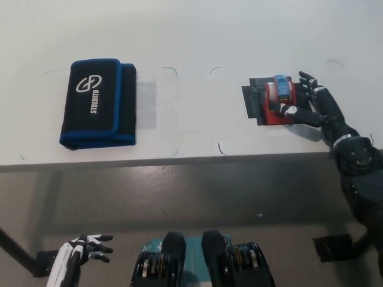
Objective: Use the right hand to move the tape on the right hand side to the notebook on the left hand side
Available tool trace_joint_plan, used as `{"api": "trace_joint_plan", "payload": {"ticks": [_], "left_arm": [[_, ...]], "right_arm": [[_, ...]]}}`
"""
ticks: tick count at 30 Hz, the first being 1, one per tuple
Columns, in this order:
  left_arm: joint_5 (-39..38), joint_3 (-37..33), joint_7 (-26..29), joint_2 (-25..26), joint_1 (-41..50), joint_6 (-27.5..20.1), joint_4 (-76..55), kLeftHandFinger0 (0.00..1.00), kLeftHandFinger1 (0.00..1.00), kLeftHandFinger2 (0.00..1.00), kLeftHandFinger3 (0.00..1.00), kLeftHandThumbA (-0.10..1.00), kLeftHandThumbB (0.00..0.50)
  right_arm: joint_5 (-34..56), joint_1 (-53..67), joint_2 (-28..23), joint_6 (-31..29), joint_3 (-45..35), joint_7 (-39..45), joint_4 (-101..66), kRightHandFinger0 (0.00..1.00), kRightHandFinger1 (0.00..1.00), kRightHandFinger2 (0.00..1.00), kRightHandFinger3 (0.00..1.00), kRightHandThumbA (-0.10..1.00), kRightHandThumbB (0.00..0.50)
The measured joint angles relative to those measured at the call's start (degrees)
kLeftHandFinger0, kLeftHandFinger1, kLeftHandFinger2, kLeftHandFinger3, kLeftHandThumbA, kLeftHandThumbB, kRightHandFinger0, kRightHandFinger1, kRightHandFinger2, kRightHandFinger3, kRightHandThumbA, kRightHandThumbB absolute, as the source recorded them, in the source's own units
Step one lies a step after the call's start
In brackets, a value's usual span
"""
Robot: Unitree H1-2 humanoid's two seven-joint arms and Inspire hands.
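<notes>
A red tape dispenser (277,100) with a blue top stands on a dark patch at the right of the white table (197,36). My black right hand (311,104) is against its right side, fingers spread around it, thumb touching its near end; no firm hold shows. The black notebook case with blue trim (99,103) lies flat at the left of the table. My white left hand (81,252) hangs low at the bottom left, below the table, fingers apart and holding nothing.
The table's front edge (179,160) runs across the middle of the picture, with grey floor below. Thin corner marks (173,70) outline a square on the table between case and tape. A dark base plate (332,246) lies on the floor at the right.
</notes>
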Motion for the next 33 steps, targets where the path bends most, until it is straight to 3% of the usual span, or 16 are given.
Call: {"api": "trace_joint_plan", "payload": {"ticks": [2, 4, 10, 13, 15, 19, 21, 24, 28, 33], "left_arm": [[0.02, -0.01, -0.02, 0.00, -0.20, 0.00, 0.15, 0.45, 0.47, 0.58, 0.89, 0.91, 0.295], [0.04, 0.01, -0.05, 0.00, -0.29, 0.00, 0.18, 0.45, 0.47, 0.58, 0.88, 0.92, 0.297], [0.07, 0.04, -0.09, 0.02, -0.65, 0.12, 0.25, 0.45, 0.48, 0.59, 0.90, 0.90, 0.311], [0.08, 0.04, -0.20, 0.17, -0.93, 0.24, 0.25, 0.44, 0.47, 0.58, 0.89, 0.91, 0.312], [0.07, 0.05, -0.23, 0.27, -1.11, 0.25, 0.25, 0.45, 0.47, 0.58, 0.88, 0.91, 0.321], [0.08, 0.02, -0.47, 0.38, -1.43, 0.24, 0.30, 0.45, 0.47, 0.58, 0.88, 0.93, 0.336], [0.09, 0.00, -0.58, 0.42, -1.65, 0.24, 0.31, 0.45, 0.47, 0.58, 0.88, 0.93, 0.329], [0.18, -0.07, -0.72, 0.43, -1.86, 0.24, 0.31, 0.45, 0.47, 0.58, 0.88, 0.94, 0.333], [0.48, -0.25, -0.73, 0.43, -1.85, 0.24, 0.31, 0.48, 0.47, 0.58, 0.89, 0.94, 0.347], [0.66, -0.41, -0.75, 0.42, -1.86, 0.27, 0.30, 0.48, 0.46, 0.57, 0.89, 0.93, 0.353]], "right_arm": [[-0.06, 0.00, 0.50, -0.35, 0.37, -0.22, 0.00, 1.00, 1.00, 1.00, 1.00, 1.00, 0.259], [-0.21, 0.00, 0.93, -0.84, 0.93, -0.42, 0.01, 1.00, 1.00, 1.00, 1.00, 1.00, 0.252], [-0.41, -0.37, 2.62, -2.00, 1.77, -1.13, 0.86, 1.00, 1.00, 1.00, 1.00, 0.98, 0.327], [-0.39, -0.73, 3.64, -2.40, 2.03, -1.19, 1.33, 1.00, 1.00, 1.00, 1.00, 1.00, 0.301], [-0.64, -0.93, 4.44, -3.01, 2.79, -1.32, 1.65, 1.00, 1.00, 1.00, 1.00, 1.00, 0.344], [-1.13, -1.46, 6.45, -3.56, 3.72, -1.76, 2.17, 1.00, 1.00, 1.00, 1.00, 1.00, 0.341], [-1.23, -1.95, 7.72, -3.60, 4.05, -1.84, 2.59, 1.00, 1.00, 1.00, 1.00, 1.00, 0.366], [-1.44, -2.81, 9.75, -3.60, 4.40, -1.98, 3.42, 1.00, 1.00, 1.00, 1.00, 1.00, 0.348], [-1.71, -3.34, 11.53, -3.61, 4.93, -2.03, 3.94, 1.00, 1.00, 1.00, 1.00, 1.00, 0.386], [-2.35, -4.43, 14.26, -3.61, 6.19, -2.13, 4.96, 1.00, 1.00, 1.00, 1.00, 1.00, 0.390]]}}
